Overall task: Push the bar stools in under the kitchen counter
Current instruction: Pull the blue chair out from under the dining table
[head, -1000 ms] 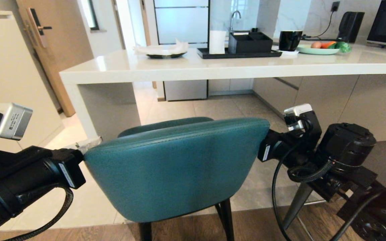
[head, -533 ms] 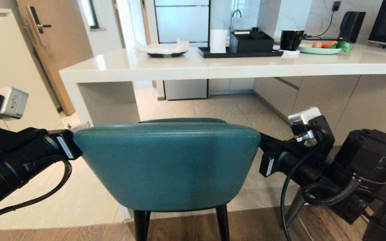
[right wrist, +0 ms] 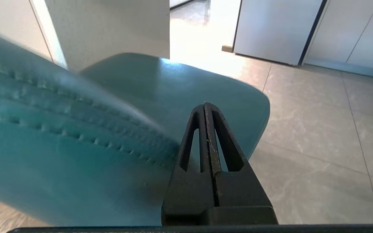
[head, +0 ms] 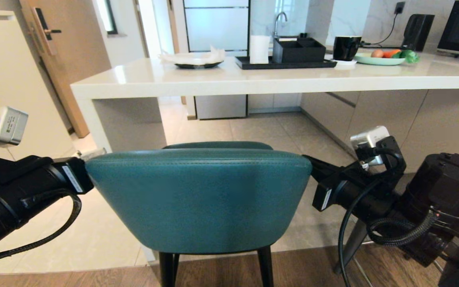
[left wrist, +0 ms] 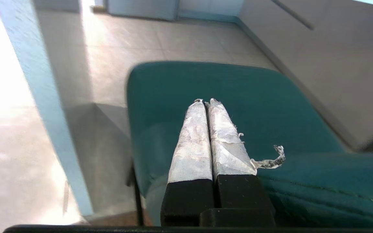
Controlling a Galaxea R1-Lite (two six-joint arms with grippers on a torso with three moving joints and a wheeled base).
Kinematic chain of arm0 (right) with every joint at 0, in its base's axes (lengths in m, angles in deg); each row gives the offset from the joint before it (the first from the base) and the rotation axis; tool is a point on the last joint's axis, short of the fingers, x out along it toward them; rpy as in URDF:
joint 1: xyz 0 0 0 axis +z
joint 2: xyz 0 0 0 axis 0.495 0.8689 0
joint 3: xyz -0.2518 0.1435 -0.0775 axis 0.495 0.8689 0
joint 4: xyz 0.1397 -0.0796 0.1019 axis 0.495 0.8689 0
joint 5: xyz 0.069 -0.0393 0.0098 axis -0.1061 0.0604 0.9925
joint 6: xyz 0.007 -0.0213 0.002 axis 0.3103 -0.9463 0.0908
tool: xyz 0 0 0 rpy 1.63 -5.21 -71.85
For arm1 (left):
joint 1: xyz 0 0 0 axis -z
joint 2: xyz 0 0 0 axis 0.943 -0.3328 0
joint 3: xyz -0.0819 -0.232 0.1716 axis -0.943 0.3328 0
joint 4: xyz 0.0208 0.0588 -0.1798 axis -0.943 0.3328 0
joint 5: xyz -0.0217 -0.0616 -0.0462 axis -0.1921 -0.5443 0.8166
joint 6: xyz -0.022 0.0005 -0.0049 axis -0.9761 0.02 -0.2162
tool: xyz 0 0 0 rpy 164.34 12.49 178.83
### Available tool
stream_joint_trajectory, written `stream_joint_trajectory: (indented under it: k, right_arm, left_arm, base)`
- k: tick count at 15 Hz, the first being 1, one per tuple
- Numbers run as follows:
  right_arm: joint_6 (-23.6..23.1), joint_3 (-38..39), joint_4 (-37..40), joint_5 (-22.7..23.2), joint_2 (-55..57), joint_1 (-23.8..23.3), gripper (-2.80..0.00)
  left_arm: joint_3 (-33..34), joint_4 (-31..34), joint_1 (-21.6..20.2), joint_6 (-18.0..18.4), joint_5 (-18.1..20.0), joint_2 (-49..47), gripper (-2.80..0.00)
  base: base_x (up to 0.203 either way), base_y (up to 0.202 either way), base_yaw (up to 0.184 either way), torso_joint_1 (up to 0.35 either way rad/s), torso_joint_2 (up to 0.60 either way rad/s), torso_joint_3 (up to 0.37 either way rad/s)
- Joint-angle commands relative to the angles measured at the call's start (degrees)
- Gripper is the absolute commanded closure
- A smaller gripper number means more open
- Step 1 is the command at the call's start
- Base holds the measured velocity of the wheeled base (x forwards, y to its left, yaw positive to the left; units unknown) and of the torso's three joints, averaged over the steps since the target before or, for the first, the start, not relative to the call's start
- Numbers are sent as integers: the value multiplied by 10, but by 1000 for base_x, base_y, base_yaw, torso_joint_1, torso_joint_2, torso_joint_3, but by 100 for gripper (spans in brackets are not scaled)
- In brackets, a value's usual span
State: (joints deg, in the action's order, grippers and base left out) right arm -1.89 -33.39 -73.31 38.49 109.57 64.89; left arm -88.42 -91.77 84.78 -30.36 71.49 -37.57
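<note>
1. At the far left of the head view, the left gripper reaches forward beside the left end of the teal stool's backrest. In the left wrist view its two tape-wrapped fingers are pressed together with nothing between them, lying along the backrest's upper edge and pointing over the seat. A loose shred of tape curls off one finger.

2. The teal stool fills the middle of the head view, its rounded back toward the camera and its thin black legs on the wooden floor strip. Its seat points toward the kitchen counter and is already in beneath the slab. The white side panel stands just left of the stool.

3. On the counter top sit a plate with paper, a black tray with a white roll and a black box, a black mug, and a green plate of vegetables.

4. At the right, the right gripper meets the right end of the backrest. The right wrist view shows its black fingers closed against each other, empty, lying along the stitched edge.

5. A grey metal leg shows at the lower right.
</note>
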Motion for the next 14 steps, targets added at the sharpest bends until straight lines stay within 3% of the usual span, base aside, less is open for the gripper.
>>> stream_joint_trajectory:
  k: [1, 4, 5, 7, 9, 12, 14]
  right_arm:
    - [-1, 0, 2, -6, -18, -29, 0]
    - [0, 4, 16, 6, -30, -51, 0]
    - [-1, 8, 16, 7, -27, -55, 0]
    - [-1, 23, 15, 17, -8, -73, 0]
    - [-1, 30, 11, 28, 25, -88, 0]
    - [-4, 25, -35, 29, 87, -91, 0]
    - [-7, 18, -89, 24, 119, -87, 0]
  left_arm:
    - [-18, -5, -31, -5, 24, 40, 0]
    - [-5, -5, -75, -5, 40, 44, 0]
    - [8, -8, -95, -6, 64, 34, 0]
    - [35, -26, -143, -5, 152, 14, 0]
    - [65, -109, -168, -5, 194, -50, 0]
    - [106, -322, -175, -2, 207, -195, 0]
    - [121, -415, -169, 7, 210, -287, 0]
  base:
    - [0, 0, 0, 0, 0, 0]
    - [0, 0, 0, 0, 0, 0]
    - [0, 0, 0, 0, 0, 0]
    - [0, 0, 0, 0, 0, 0]
    - [0, 0, 0, 0, 0, 0]
    - [0, 0, 0, 0, 0, 0]
    - [0, 0, 0, 0, 0, 0]
